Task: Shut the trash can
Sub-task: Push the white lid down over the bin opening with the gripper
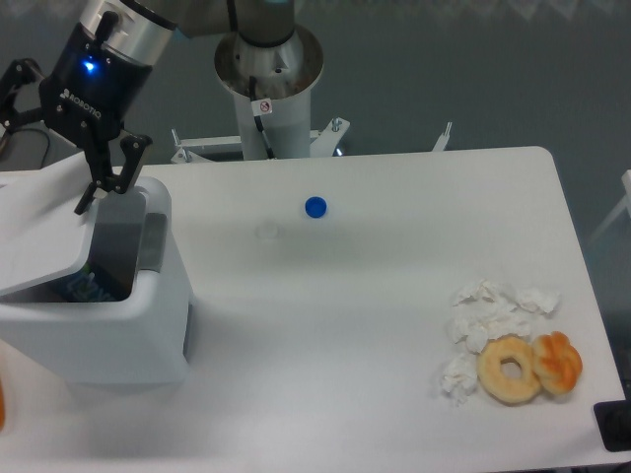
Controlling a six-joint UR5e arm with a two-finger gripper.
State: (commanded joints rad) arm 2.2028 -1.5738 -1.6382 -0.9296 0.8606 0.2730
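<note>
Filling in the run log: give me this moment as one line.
task: close trash can | lid: partly lowered, gap open on right | end effector: at lid edge, open | rest: blue cap, donut

1. One trash can [108,325], at the left.
2. One blue cap [315,207] on the surface [375,296].
3. One pale [510,370] doughnut and one orange-brown bun.
4. One heap of crumpled tissues [493,315].

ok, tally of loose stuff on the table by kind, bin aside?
Blue bottle cap: 1
Clear cap: 1, faint
Donut: 1
Orange pastry: 1
Crumpled tissue pile: 1; separate pieces can't be counted
Total: 5
</note>
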